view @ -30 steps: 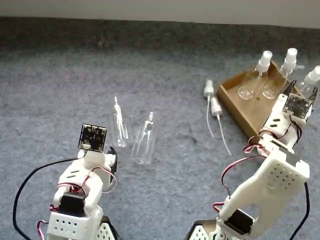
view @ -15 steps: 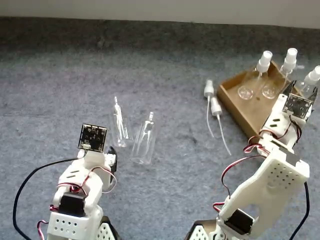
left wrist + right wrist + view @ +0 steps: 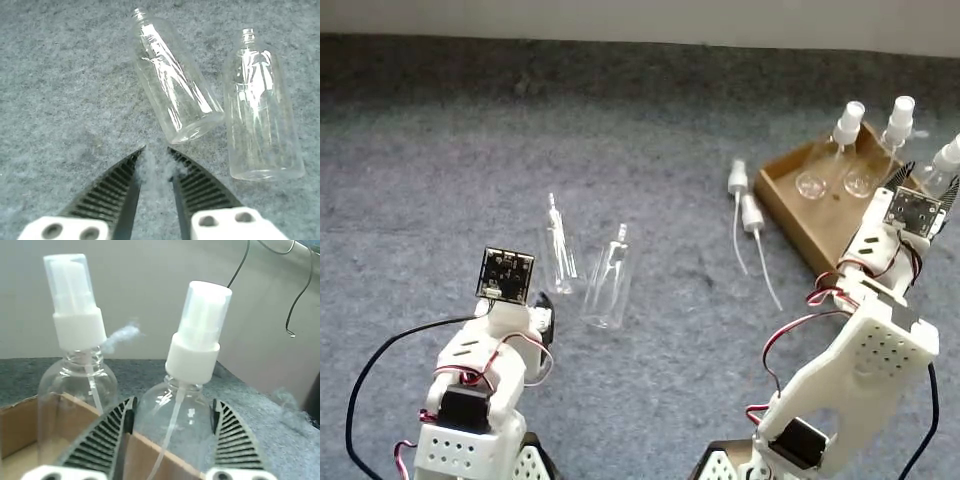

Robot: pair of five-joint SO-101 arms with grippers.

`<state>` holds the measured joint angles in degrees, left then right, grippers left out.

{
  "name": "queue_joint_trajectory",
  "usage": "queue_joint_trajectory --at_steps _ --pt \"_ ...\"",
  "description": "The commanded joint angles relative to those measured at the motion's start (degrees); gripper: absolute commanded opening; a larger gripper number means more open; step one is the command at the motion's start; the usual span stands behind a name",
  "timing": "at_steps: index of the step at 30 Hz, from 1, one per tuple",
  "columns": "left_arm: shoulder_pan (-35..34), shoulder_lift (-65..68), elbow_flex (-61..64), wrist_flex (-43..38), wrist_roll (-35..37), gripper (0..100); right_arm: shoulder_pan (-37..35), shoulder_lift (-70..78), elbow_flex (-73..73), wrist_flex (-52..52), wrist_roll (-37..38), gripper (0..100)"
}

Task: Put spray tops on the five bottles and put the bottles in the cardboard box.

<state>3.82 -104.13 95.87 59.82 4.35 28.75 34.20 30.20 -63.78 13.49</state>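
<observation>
Two clear bottles without tops lie side by side on the grey carpet [image 3: 560,250] [image 3: 608,280]. My left gripper [image 3: 156,149] sits just short of their bases, narrowly open and empty. The nearer bottle [image 3: 175,85] and the other bottle [image 3: 260,110] point away from it. Two loose spray tops [image 3: 738,180] [image 3: 751,212] lie between the bottles and the cardboard box [image 3: 820,225]. Two capped bottles [image 3: 838,150] [image 3: 883,150] stand in the box. My right gripper [image 3: 172,414] is part open around a third capped bottle [image 3: 182,390] at the box's far right edge; its base is hidden.
Bare carpet stretches across the middle and left of the table. A pale wall rises behind the far edge. Red and black cables hang along both arms' bodies at the near side.
The right gripper has opened wider around the capped bottle. The left arm and the lying bottles have not moved.
</observation>
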Motion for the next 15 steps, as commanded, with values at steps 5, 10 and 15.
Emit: queue_joint_trajectory --at_steps 5,10,15 --pt "-0.75 -0.75 1.19 -1.32 -0.70 4 -0.40 -1.01 -2.15 -1.01 3.78 15.0" --pt "-0.75 -0.75 1.19 -1.32 -0.70 4 -0.40 -1.10 -2.15 -1.01 4.04 17.8" --pt "-0.75 -0.75 1.19 -1.32 -0.70 4 -0.40 -1.01 -2.15 -1.01 3.96 22.0"
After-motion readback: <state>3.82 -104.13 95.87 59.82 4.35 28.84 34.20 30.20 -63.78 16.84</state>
